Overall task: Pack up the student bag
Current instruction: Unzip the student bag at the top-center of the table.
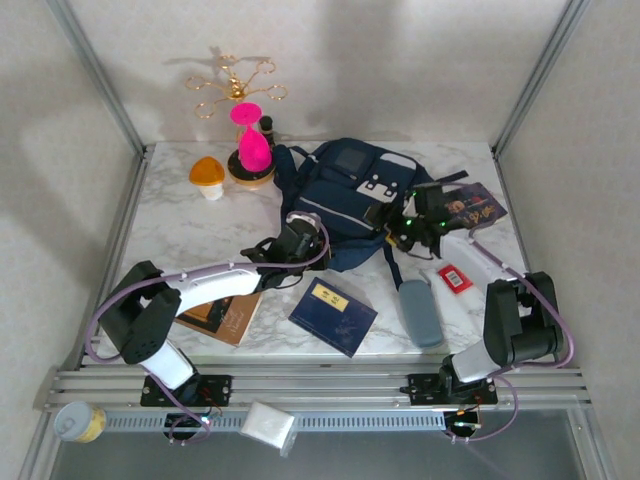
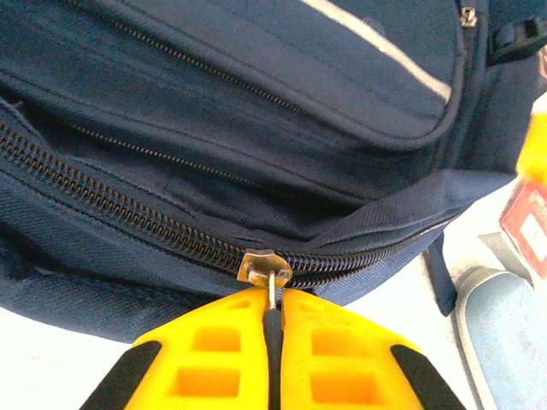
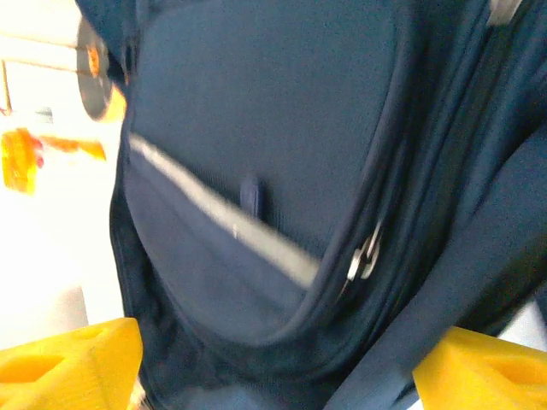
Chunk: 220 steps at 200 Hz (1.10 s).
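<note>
The navy student bag (image 1: 350, 195) lies at the middle back of the marble table, front pocket up. My left gripper (image 1: 300, 232) sits at the bag's near left edge. In the left wrist view the yellow fingers (image 2: 205, 350) are shut on the metal zipper pull (image 2: 267, 269) of the main zip, which gapes open to the right of the slider. My right gripper (image 1: 408, 226) hovers at the bag's right side. Its yellow fingertips (image 3: 77, 363) stand wide apart with only the bag's front pocket (image 3: 256, 154) and pale stripe between them. That view is blurred.
A navy book with a yellow label (image 1: 333, 315), a brown book (image 1: 222, 318) and a grey-blue pencil case (image 1: 420, 312) lie near the front. A red-and-white item (image 1: 455, 278) and a dark book (image 1: 470, 207) are at the right. A pink hourglass (image 1: 252, 145) and a mushroom figure (image 1: 207, 175) stand at the back left.
</note>
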### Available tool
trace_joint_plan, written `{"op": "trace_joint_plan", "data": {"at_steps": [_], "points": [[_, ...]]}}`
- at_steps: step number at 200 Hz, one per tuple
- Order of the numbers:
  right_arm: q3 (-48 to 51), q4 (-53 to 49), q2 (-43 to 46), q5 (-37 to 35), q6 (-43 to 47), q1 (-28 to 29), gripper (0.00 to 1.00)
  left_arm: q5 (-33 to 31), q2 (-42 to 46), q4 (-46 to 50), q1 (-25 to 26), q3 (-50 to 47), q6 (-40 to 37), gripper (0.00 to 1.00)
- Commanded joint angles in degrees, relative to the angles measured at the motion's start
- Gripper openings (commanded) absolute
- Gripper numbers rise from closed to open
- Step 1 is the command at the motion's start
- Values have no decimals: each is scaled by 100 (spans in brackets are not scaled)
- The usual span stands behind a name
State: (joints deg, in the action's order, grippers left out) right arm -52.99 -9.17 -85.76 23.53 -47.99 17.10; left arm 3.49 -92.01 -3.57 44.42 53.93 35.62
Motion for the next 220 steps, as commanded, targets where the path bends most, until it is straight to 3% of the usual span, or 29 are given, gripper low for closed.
{"op": "trace_joint_plan", "data": {"at_steps": [1,54,86,106,141,173,196,220], "points": [[356,749,-5,-21,-1107,386,84,174,-6,-258,84,284,-10,0],[335,1546,-423,-640,-2394,1004,81,176,35,-326,97,227,42,0],[368,736,9,-1453,-2173,1095,83,-32,51,-179,88,348,60,0],[481,143,446,-1871,-1901,1098,90,-44,57,-154,93,355,42,0],[1160,380,712,-1409,-2334,1299,98,-38,45,-232,93,283,42,0],[1152,1185,199,-896,-2826,1462,99,66,25,-293,93,266,77,0],[836,1768,-272,-911,-2864,1400,98,130,42,-302,93,267,77,0],[475,1882,-593,-1065,-2635,1358,90,100,38,-200,93,306,86,0]]}}
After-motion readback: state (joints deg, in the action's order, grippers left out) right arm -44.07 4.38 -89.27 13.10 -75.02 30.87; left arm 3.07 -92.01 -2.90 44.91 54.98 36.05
